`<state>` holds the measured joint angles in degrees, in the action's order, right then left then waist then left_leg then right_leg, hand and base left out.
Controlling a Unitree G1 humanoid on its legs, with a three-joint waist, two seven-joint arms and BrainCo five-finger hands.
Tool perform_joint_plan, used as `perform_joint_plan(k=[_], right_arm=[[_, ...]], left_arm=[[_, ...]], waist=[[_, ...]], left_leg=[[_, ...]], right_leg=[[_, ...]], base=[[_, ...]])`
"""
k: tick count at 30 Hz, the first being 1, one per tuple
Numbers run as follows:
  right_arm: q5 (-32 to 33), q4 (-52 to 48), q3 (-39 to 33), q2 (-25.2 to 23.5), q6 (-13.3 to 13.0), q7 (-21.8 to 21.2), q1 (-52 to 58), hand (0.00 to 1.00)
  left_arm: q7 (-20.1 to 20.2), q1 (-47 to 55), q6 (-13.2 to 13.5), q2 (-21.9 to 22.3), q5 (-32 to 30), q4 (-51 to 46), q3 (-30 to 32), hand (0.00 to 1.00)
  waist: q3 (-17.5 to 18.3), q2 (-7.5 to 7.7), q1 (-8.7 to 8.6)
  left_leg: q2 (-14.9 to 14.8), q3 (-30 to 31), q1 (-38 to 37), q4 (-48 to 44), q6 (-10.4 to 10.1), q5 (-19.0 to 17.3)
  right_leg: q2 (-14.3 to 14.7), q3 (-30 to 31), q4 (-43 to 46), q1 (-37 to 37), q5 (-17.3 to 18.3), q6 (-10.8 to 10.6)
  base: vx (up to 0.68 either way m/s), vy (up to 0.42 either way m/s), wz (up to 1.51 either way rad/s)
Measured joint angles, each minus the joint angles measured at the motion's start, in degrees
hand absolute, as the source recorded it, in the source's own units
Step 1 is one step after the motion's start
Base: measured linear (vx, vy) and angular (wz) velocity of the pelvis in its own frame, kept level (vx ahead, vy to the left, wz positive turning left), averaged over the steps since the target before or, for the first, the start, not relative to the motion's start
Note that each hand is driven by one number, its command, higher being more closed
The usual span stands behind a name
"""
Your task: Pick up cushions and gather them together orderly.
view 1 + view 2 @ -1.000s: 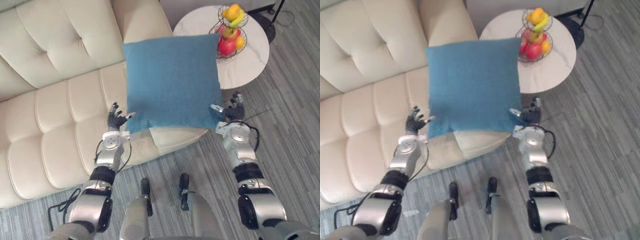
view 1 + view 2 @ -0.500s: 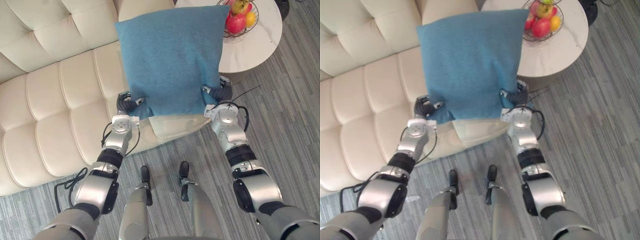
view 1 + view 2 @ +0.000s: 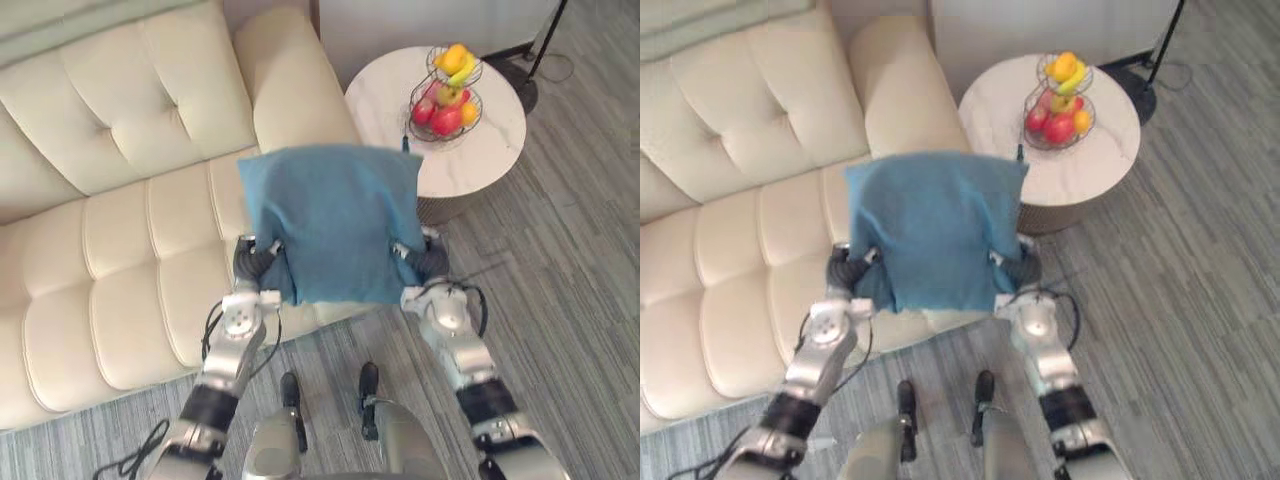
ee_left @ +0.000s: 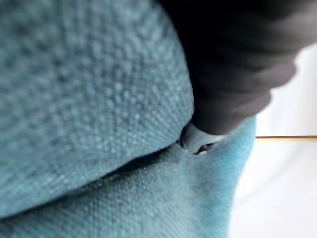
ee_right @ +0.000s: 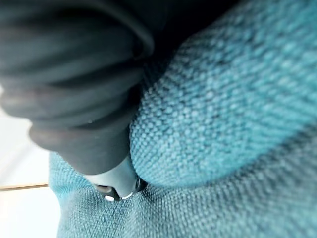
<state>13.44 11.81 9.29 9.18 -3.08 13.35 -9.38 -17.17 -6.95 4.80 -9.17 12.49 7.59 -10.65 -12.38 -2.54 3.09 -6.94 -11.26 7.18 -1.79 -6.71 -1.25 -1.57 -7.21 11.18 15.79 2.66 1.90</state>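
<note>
1. Nearest the robot, the left hand (image 3: 250, 265) and the right hand (image 3: 430, 262) each grip a lower corner of the blue cushion (image 3: 335, 215). Each thumb lies on the cushion's front face and pinches the cloth.
2. In the left wrist view a silver finger (image 4: 199, 140) digs into a fold of the cushion's woven fabric. The right wrist view shows the same pinch.
3. The cushion hangs upright between the two hands, over the front edge of the seat at the right end of the cream tufted sofa (image 3: 120, 230).
4. Beyond it, just beside the sofa arm, a round white side table (image 3: 485, 150) stands on the grey plank floor (image 3: 580, 300).
5. A two-tier wire fruit basket (image 3: 445, 85) of red and yellow fruit sits on the table.
</note>
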Motion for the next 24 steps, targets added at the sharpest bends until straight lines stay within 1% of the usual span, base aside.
perform_joint_plan(k=[2, 3, 4, 5, 6, 8, 9, 10, 11, 12, 13, 14, 15, 16, 17, 18, 19, 20, 21, 22, 23, 24], right_arm=[[0.01, -0.03, 0.11, -0.47, -0.35, -0.99, 2.04, 1.00], [-0.01, -0.92, 0.46, -0.67, -0.46, -2.72, 5.50, 1.00], [-0.01, -1.70, 0.47, -0.67, -0.46, -3.09, 6.53, 1.00], [-0.09, -3.58, 0.73, -0.69, -0.49, -4.13, 8.81, 1.00], [-0.11, -4.28, 0.86, -0.68, -0.50, -4.40, 9.60, 1.00], [-0.96, -7.39, 2.79, -0.69, -0.86, -5.39, 12.94, 1.00], [-1.37, -7.86, 3.07, -0.70, -0.90, -5.74, 13.50, 1.00], [-2.25, -9.02, 3.64, -0.72, -1.16, -6.29, 14.31, 1.00], [-2.24, -9.78, 4.35, -0.71, -1.67, -6.51, 14.36, 1.00], [-2.24, -9.98, 4.46, -0.71, -1.82, -6.51, 14.37, 1.00], [-2.20, -10.66, 4.51, -0.74, -1.99, -6.56, 14.37, 1.00], [-2.16, -10.85, 4.50, -0.73, -2.64, -6.56, 14.30, 1.00], [-2.16, -10.84, 4.49, -0.71, -2.93, -6.56, 14.29, 1.00], [-2.15, -10.79, 4.26, -0.75, -3.26, -6.58, 14.31, 1.00], [-2.14, -10.65, 3.56, -0.70, -3.53, -6.58, 14.31, 1.00], [-2.14, -10.43, 2.82, -0.71, -3.72, -6.57, 14.28, 1.00], [-2.16, -8.84, 1.53, -0.69, -3.77, -6.50, 13.64, 1.00], [-2.17, -6.40, 0.77, -0.69, -3.83, -6.46, 12.55, 1.00], [-2.20, -3.39, -0.16, -0.66, -3.84, -6.28, 11.59, 1.00], [-2.23, -2.48, -0.22, -0.61, -3.84, -6.08, 11.32, 1.00], [-2.24, -0.52, -0.24, -0.56, -3.83, -5.74, 10.66, 1.00], [-2.36, 2.39, -0.93, -1.08, -3.75, -5.37, 10.35, 1.00]], left_arm=[[0.73, 2.43, 0.00, 0.07, 0.02, -1.24, 0.01, 1.00], [1.80, 6.60, 0.01, 0.60, 0.15, -3.72, 0.11, 1.00], [2.08, 7.63, 0.01, 0.86, 0.29, -4.33, 0.18, 1.00], [2.91, 10.51, 0.03, 1.57, 1.40, -6.31, 0.84, 1.00], [3.09, 11.58, 0.03, 1.85, 1.57, -7.00, 1.15, 1.00], [3.89, 16.81, 0.14, 3.62, 2.51, -10.27, 3.03, 1.00], [3.97, 17.74, 0.30, 3.81, 2.71, -10.75, 3.27, 1.00], [4.33, 19.42, 1.04, 4.02, 3.29, -11.71, 3.92, 1.00], [4.96, 20.25, 1.12, 4.24, 3.55, -12.63, 4.77, 1.00], [5.01, 20.28, 1.19, 4.35, 3.56, -12.76, 4.97, 1.00], [5.04, 20.31, 1.29, 4.64, 3.62, -13.37, 5.39, 1.00], [5.05, 20.31, 1.93, 4.97, 3.90, -13.64, 5.67, 1.00], [5.09, 20.30, 2.16, 5.20, 3.98, -13.65, 5.78, 1.00], [5.09, 20.28, 2.27, 5.70, 4.08, -13.61, 5.84, 1.00], [5.12, 19.90, 2.27, 5.86, 4.49, -13.42, 5.62, 1.00], [5.16, 19.39, 2.27, 5.89, 4.54, -13.18, 5.32, 1.00], [5.22, 18.36, 2.29, 6.05, 4.59, -12.10, 4.84, 1.00], [5.24, 17.91, 2.29, 6.11, 4.59, -10.96, 4.38, 1.00], [5.32, 17.69, 2.28, 6.33, 4.60, -9.56, 3.71, 1.00], [5.33, 17.71, 2.29, 6.47, 4.61, -9.13, 3.29, 1.00], [5.14, 17.74, 2.29, 6.78, 4.65, -8.32, 2.49, 1.00], [5.07, 17.53, 2.28, 7.30, 4.78, -6.81, 1.73, 1.00]], waist=[[1.07, -0.03, -0.02], [2.16, 0.01, -0.08], [2.48, -0.03, -0.07], [3.82, -0.05, -0.02], [4.36, -0.05, -0.01], [4.82, 0.01, 0.00], [4.90, 0.01, 0.06], [5.33, 0.09, 0.31], [5.33, 0.11, 0.58], [5.32, 0.09, 0.66], [5.44, -0.08, 0.70], [5.55, -0.09, 1.01], [5.63, -0.11, 1.13], [5.86, 0.21, 1.03], [6.15, 0.34, 0.33], [6.12, 0.42, 0.06], [6.10, 0.75, 0.02], [6.19, 1.14, -0.26], [6.65, 1.32, -0.45], [6.88, 1.18, -0.42], [7.34, 0.59, -0.42], [7.80, 0.20, -0.63]], left_leg=[[0.01, 0.01, -0.73, 0.45, 0.01, 0.05], [-0.10, 0.23, -2.75, 0.98, -0.04, 0.15], [-0.12, 0.33, -3.17, 1.08, -0.04, 0.15], [-0.12, 0.68, -3.71, 1.50, 0.00, 0.13], [-0.14, 0.75, -3.83, 1.74, 0.00, 0.13], [-0.29, 0.84, -6.23, 1.67, 0.15, -0.01], [-0.32, 0.87, -6.57, 1.50, 0.35, -0.19], [-0.45, 0.89, -5.90, -0.06, 0.55, -1.07], [-0.70, 1.33, -4.05, -3.53, 0.77, -2.41], [-0.75, 1.55, -3.31, -4.84, 0.86, -2.88], [-1.41, 2.74, -0.93, -9.11, 1.08, -4.43], [-1.65, 3.35, 1.16, -11.23, 1.16, -5.32], [-1.70, 3.42, 1.63, -11.37, 1.65, -5.65], [-2.15, 1.93, 2.56, -11.66, 3.06, -6.71], [-3.23, -1.03, 3.95, -12.70, 4.81, -7.02], [-3.68, -2.22, 4.68, -13.38, 5.01, -6.94], [-4.62, -3.30, 5.31, -13.35, 5.64, -6.51], [-5.43, -3.47, 5.37, -12.95, 5.78, -6.35], [-6.40, -3.44, 4.67, -10.81, 5.35, -6.12], [-6.46, -3.49, 4.26, -9.93, 4.86, -5.93], [-7.19, -3.26, 3.06, -7.85, 3.52, -5.48], [-6.71, -4.97, 2.50, -5.82, -2.27, -0.78]], right_leg=[[0.19, -0.01, -0.44, -0.68, 0.00, 0.00], [0.46, -0.09, -1.30, -3.08, -0.02, 0.01], [0.51, -0.16, -1.57, -3.58, -0.02, 0.01], [0.60, -0.30, -1.91, -4.13, -0.01, 0.00], [0.67, -0.31, -2.10, -4.22, -0.04, -0.02], [0.90, -0.38, -3.72, -7.51, -0.44, -0.32], [0.93, -0.44, -3.82, -8.03, -0.44, -0.32], [0.87, -0.68, -3.83, -8.27, -0.43, -0.34], [0.60, -1.42, -3.64, -8.36, -0.55, -0.40], [0.50, -1.71, -3.49, -8.36, -0.55, -0.40], [0.44, -2.51, -3.28, -8.34, -0.56, -0.40], [0.12, -4.04, -3.29, -8.32, -0.60, -0.40], [0.03, -4.54, -3.38, -8.31, -0.60, -0.40], [-0.89, -5.59, -3.98, -8.18, -1.05, -0.44], [-2.25, -7.73, -4.85, -8.29, -1.55, -0.68], [-3.02, -8.60, -4.99, -8.15, -1.52, -0.64], [-4.57, -9.62, -4.98, -8.02, -1.34, -0.70], [-5.88, -9.89, -4.97, -8.03, -1.46, -1.58], [-7.43, -9.95, -5.31, -8.07, -1.98, -3.01], [-7.65, -9.93, -5.57, -8.06, -2.13, -3.73], [-8.25, -9.86, -5.97, -8.05, -2.33, -5.37], [-9.76, -9.85, -7.28, -8.72, -3.54, -7.79]], base=[[0.05, 0.009, 0.01], [0.04, 0.006, 0.04], [0.01, 0.001, 0.07], [0.00, -0.001, 0.04], [0.02, 0.004, 0.04], [0.01, 0.011, 0.05], [-0.03, 0.010, 0.09], [-0.05, 0.006, 0.15], [-0.06, 0.002, 0.19], [-0.11, -0.001, 0.33], [-0.11, 0.000, 0.39], [-0.15, 0.017, 0.42], [-0.11, 0.037, 0.43], [-0.14, 0.098, 0.67], [-0.10, 0.124, 0.81], [-0.12, 0.191, 0.90], [-0.10, 0.215, 0.68], [-0.09, 0.297, 0.60], [-0.05, 0.284, 0.32], [-0.01, 0.278, 0.15], [0.02, 0.318, 0.12], [0.06, 0.466, 0.18]])
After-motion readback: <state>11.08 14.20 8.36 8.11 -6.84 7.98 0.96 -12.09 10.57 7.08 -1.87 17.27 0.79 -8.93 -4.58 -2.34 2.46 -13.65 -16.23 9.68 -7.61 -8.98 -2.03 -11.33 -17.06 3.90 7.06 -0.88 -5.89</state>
